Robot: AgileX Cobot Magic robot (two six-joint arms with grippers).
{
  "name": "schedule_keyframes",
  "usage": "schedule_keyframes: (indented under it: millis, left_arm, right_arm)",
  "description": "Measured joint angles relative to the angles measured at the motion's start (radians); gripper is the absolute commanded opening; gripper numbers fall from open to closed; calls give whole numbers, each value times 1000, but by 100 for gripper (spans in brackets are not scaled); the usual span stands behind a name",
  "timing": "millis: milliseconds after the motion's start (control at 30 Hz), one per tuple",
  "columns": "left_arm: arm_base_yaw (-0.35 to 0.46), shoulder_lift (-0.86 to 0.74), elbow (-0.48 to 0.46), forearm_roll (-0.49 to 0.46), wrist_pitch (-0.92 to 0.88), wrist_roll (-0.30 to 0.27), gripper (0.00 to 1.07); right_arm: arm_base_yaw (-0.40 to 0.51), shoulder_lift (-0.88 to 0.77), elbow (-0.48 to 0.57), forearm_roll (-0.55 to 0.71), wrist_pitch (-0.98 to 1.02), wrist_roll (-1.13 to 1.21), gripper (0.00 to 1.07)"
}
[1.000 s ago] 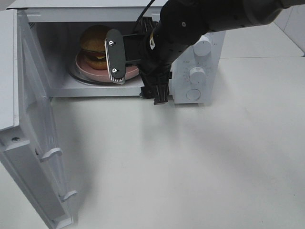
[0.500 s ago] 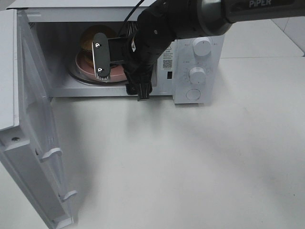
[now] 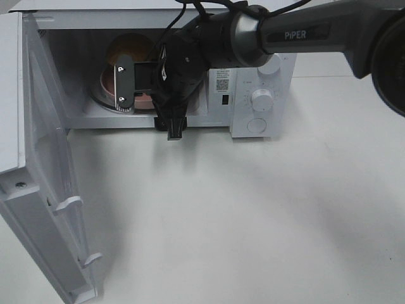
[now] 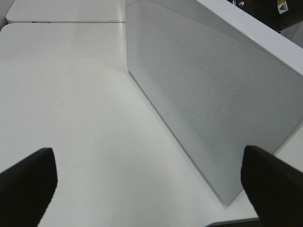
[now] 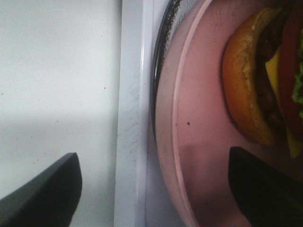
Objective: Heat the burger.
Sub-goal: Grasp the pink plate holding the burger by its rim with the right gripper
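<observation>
While the door (image 3: 44,190) hangs wide at the left of the overhead frame, we see the oven (image 3: 158,19) cavity exposed, which lets an arm reach in from the front. We judge the door must be shut before heating can start.

Toward the upper left of centre, the burger (image 3: 130,47) sits on the plate (image 3: 107,85), and the plate rests on the glass tray inside the cavity. That puts the food where it needs to be for heating. The right hand (image 3: 145,95) sits at the cavity mouth just in front of the plate, fingers spread, gripping nothing; its wrist view shows the plate rim and burger between the two dark fingertips, neither touching them. We take it that the spread fingers mean the plate is released.

Right of centre, the knobs (image 3: 261,98) sit on the oven's panel, untouched.

The left hand (image 4: 151,189) shows only in its own view, fingers spread and empty above the worktop (image 4: 71,94), beside the door's outer face, perhaps placed to push it.
</observation>
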State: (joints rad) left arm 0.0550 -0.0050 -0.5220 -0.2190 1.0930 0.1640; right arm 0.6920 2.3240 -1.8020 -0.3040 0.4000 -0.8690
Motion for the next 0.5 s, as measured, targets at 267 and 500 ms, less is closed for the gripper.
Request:
schedule_keyframes:
  millis: [267,500]
  left_arm:
    - [0,0,0,0,0,0,98]
    - [0,0,0,0,0,0,98]
  right_arm:
    - [0,56,-53,61,0,4,78]
    - [0,86,-55,83,-3,4,71]
